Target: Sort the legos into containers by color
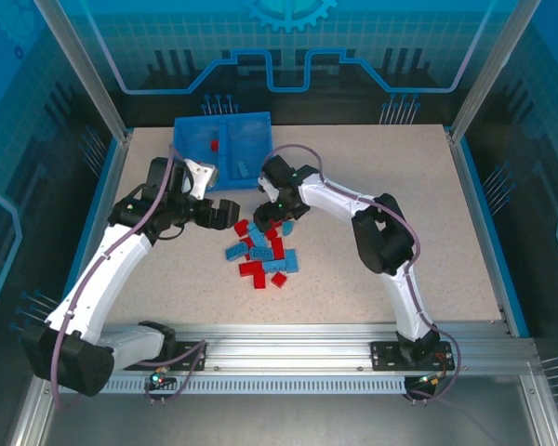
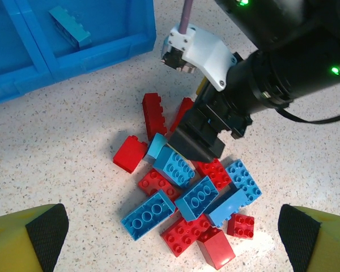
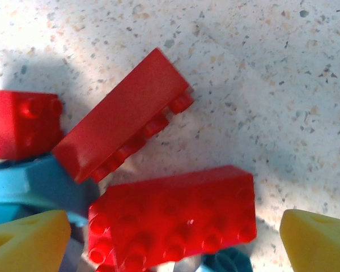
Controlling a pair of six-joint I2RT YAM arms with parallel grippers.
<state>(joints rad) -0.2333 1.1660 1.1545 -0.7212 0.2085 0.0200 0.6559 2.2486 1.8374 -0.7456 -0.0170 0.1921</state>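
Right end effector (image 1: 272, 212) released, fingers wide, nose down in the lego pile (image 1: 262, 253) on the worktop (image 1: 400, 186): flat red brick (image 3: 175, 221) between its fingertips, tipped red brick (image 3: 124, 130) just ahead. Left end effector (image 1: 214, 212) released too, pile well below its tips. Blue bin (image 1: 191, 139) just beyond both: red lego (image 1: 214, 146) in the compartment on the left end effector's side, blue lego (image 2: 71, 26) in the other

Speckled table (image 1: 446, 260) bears the blue bin (image 1: 251, 139) and piled legos (image 1: 263, 253)
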